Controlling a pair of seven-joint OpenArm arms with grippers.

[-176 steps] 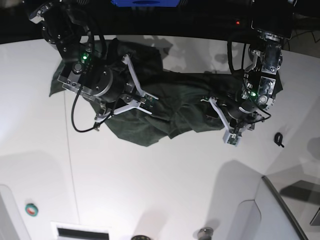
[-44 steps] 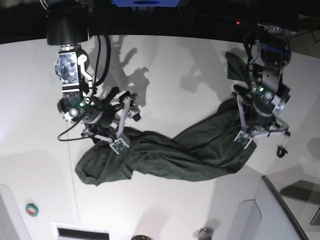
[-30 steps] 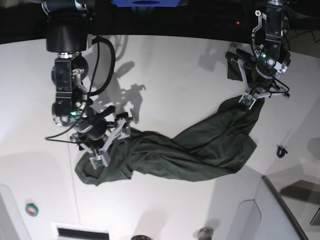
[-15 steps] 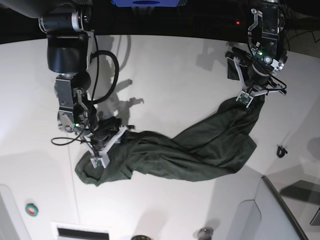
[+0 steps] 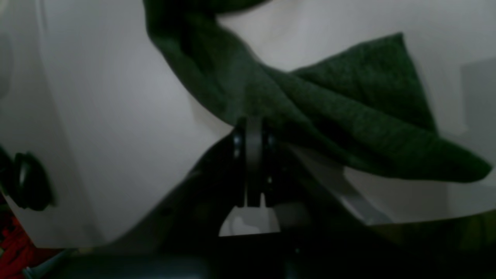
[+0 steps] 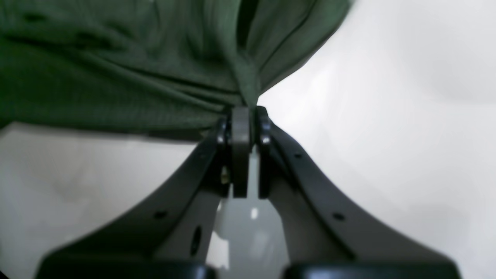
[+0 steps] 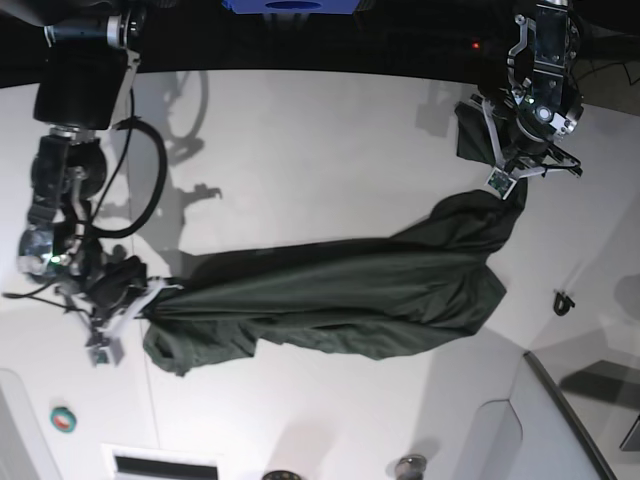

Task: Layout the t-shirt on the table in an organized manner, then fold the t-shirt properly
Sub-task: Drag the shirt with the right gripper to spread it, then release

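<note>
Your right gripper (image 6: 242,116) is clamped on the near-left end of the t-shirt (image 7: 340,300). The t-shirt stretches across the white desk (image 7: 330,150). At its far-right end, your left gripper (image 5: 250,128) pinches the fabric.

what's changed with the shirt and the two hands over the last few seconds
The right hand dropped onto the t-shirt's end, shut on it and pulled it toward the base view's left, stretching the bunched cloth into a long band. The left hand closed on the other end, up toward the far edge of the table. The small dark clip shifted slightly toward the near side.
</note>
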